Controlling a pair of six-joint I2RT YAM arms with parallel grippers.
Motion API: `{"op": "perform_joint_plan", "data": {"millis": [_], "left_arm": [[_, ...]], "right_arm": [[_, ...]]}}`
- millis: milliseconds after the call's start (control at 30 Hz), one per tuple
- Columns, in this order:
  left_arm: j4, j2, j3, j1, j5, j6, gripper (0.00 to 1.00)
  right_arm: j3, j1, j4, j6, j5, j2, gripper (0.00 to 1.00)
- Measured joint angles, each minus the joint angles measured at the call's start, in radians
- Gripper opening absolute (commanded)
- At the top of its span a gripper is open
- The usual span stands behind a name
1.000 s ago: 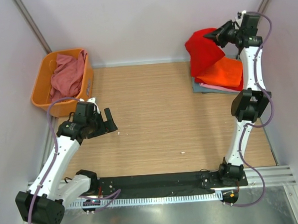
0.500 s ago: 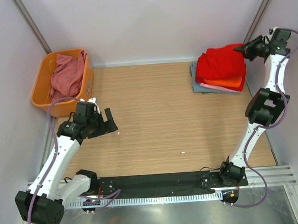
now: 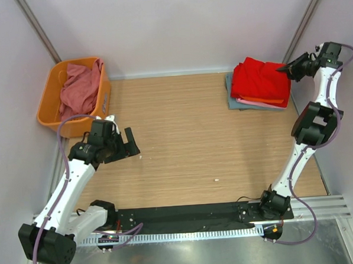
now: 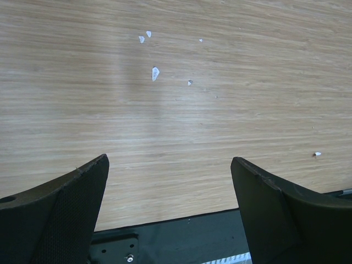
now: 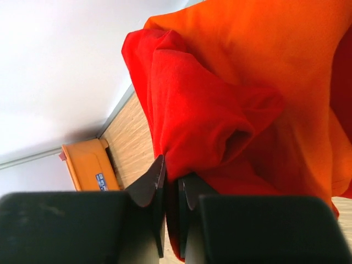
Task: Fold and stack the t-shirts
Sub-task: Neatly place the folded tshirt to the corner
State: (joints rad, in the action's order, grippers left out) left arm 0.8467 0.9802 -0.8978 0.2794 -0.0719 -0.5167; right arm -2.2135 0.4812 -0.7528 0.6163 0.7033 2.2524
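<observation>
A bright red t-shirt (image 3: 259,79) lies folded on top of a stack at the back right, over an orange shirt (image 3: 263,99), a pink one (image 3: 259,104) and a grey-blue one (image 3: 233,99). My right gripper (image 3: 287,69) is shut on the red shirt's right edge; the right wrist view shows red cloth (image 5: 203,121) pinched between the jaws, with orange cloth (image 5: 275,49) behind. A dusty rose shirt (image 3: 79,84) lies crumpled in the orange basket (image 3: 48,106). My left gripper (image 3: 130,143) is open and empty over bare table (image 4: 176,110).
The basket stands at the back left against the wall and also shows in the right wrist view (image 5: 88,162). Small white specks (image 4: 155,72) lie on the wood. A black base rail (image 3: 187,214) runs along the near edge. Walls close in on three sides.
My right gripper has swung right and down with the red shirt, laying it flat over the stack. The left arm has not moved.
</observation>
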Motion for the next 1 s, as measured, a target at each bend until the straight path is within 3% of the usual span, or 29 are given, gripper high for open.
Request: {"op": "perform_joint_plan", "data": {"millis": [100, 133, 233, 700, 800, 833, 867, 1000], "left_arm": [[0.0, 0.0, 0.0, 0.003, 0.0, 0.0, 0.92], [0.0, 0.0, 0.0, 0.004, 0.0, 0.0, 0.92], [0.0, 0.002, 0.0, 0.009, 0.0, 0.0, 0.92], [0.0, 0.006, 0.0, 0.014, 0.0, -0.002, 0.92], [0.0, 0.006, 0.0, 0.014, -0.001, -0.001, 0.92], [0.0, 0.006, 0.0, 0.014, -0.002, -0.002, 0.92], [0.0, 0.006, 0.0, 0.014, -0.004, -0.002, 0.92], [-0.001, 0.008, 0.0, 0.014, -0.01, -0.001, 0.93]], "right_arm": [[-0.04, 0.011, -0.014, -0.008, -0.006, 0.03, 0.35], [-0.063, 0.016, -0.018, -0.014, -0.009, 0.05, 0.47], [-0.12, 0.03, -0.036, -0.045, -0.056, 0.113, 0.58], [-0.22, 0.0, -0.335, -0.174, -0.488, 0.14, 0.73], [-0.223, -0.008, -0.378, -0.184, -0.582, 0.098, 0.82], [-0.224, -0.01, -0.388, -0.186, -0.61, 0.079, 0.93], [-0.224, -0.011, -0.393, -0.187, -0.631, 0.062, 0.97], [-0.224, -0.014, -0.376, -0.192, -0.706, -0.05, 0.97]]}}
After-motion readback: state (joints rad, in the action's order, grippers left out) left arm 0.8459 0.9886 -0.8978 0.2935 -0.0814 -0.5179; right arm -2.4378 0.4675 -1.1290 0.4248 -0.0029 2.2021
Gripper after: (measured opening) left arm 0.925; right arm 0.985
